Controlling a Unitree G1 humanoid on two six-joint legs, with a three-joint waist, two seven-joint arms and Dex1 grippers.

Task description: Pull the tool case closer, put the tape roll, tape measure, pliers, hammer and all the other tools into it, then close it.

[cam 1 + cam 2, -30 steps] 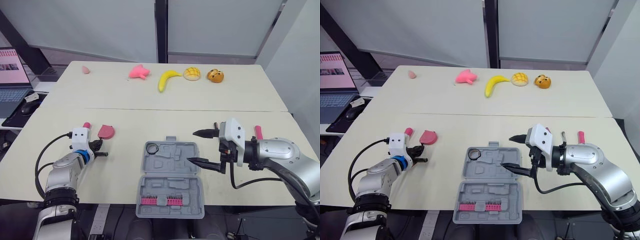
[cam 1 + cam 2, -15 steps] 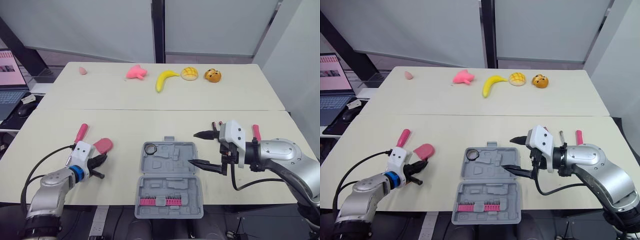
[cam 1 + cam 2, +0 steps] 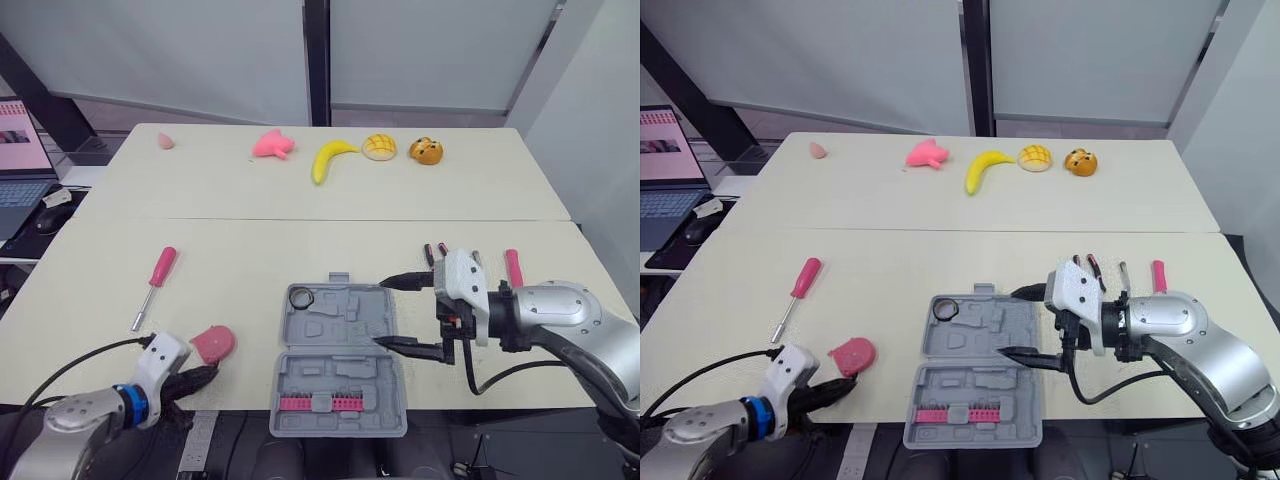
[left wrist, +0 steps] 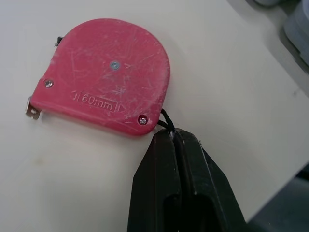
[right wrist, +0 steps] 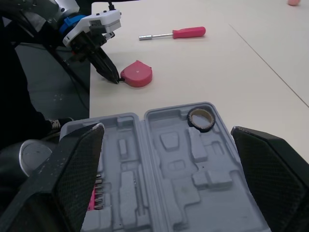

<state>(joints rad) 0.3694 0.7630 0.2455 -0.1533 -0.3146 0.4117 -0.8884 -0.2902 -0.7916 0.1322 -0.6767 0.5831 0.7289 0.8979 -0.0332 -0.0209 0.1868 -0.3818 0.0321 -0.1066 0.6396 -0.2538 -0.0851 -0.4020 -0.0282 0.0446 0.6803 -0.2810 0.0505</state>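
Left hand (image 4: 174,137) tight on tape measure (image 4: 104,75)

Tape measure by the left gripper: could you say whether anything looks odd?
Yes. The left gripper is shut on the thin black cord at a corner of the tape measure, not on its body, which lies flat near the front edge of the table.

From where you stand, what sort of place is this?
Probably a robotics test room or lab: plain tables pushed together, a laptop on a side desk, and toy food such as a banana lined up beyond the open tool case.
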